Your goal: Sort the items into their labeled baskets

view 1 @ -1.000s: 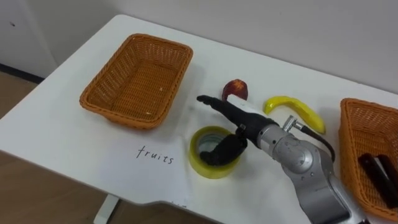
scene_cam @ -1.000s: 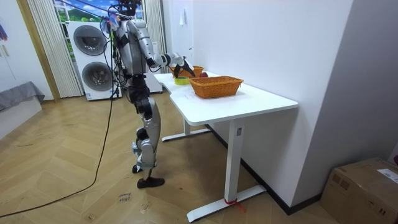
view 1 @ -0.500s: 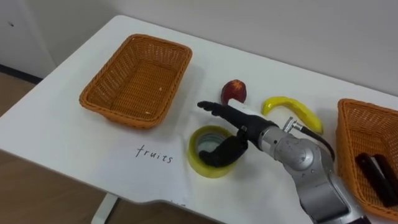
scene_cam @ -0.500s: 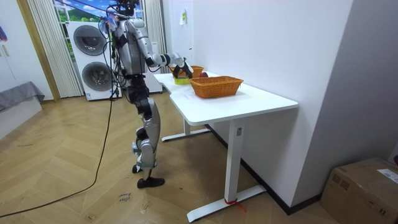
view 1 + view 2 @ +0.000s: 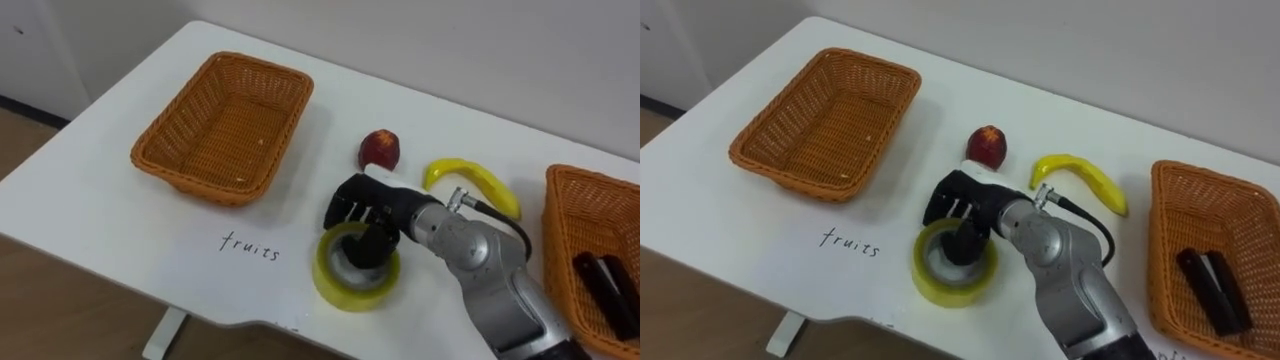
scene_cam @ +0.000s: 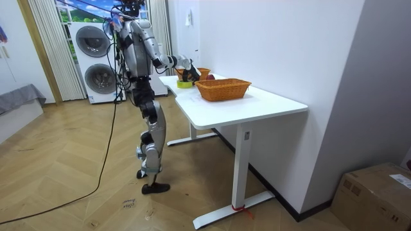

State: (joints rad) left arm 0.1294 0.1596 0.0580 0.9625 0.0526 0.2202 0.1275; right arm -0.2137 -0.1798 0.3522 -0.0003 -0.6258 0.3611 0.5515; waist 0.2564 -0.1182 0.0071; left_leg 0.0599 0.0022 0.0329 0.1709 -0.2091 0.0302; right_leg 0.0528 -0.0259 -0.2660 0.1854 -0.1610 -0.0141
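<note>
A yellow tape roll (image 5: 356, 287) lies flat on the white table (image 5: 110, 215) near its front edge. My right hand (image 5: 368, 208) is on it: the fingers curl down over the far rim and the thumb reaches into the hole. Just behind the hand sits a red apple (image 5: 380, 148). A yellow banana (image 5: 478, 178) lies to its right. The wicker basket (image 5: 225, 125) at the left stands empty above the handwritten word "fruits" (image 5: 250, 248). A second wicker basket (image 5: 568, 215) at the right edge holds dark office items (image 5: 605, 282).
In the room view I stand at the end of the white table (image 6: 257, 102) at the room view's left, with my right arm (image 6: 168, 61) stretched over it. Behind me are stacked washing machines (image 6: 96, 54).
My right hand's fingers were straight over the roll, pointing left. They have now curled down onto its far rim, and the thumb is in the hole. The roll sits slightly further right.
</note>
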